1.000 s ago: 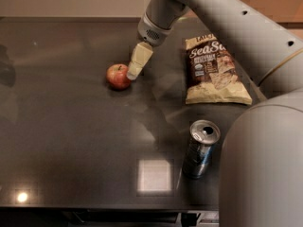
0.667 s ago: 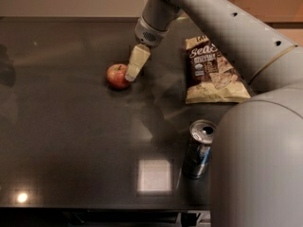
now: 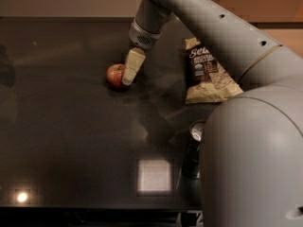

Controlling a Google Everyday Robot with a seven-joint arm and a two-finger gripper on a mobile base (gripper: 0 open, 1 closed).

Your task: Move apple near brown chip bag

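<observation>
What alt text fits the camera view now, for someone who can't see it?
The end effector is down at the right side of a red apple on a dark table. A brown chip bag lies flat further right, apart from the apple; a drink can stands nearer the camera, partly hidden by the robot's arm.
</observation>
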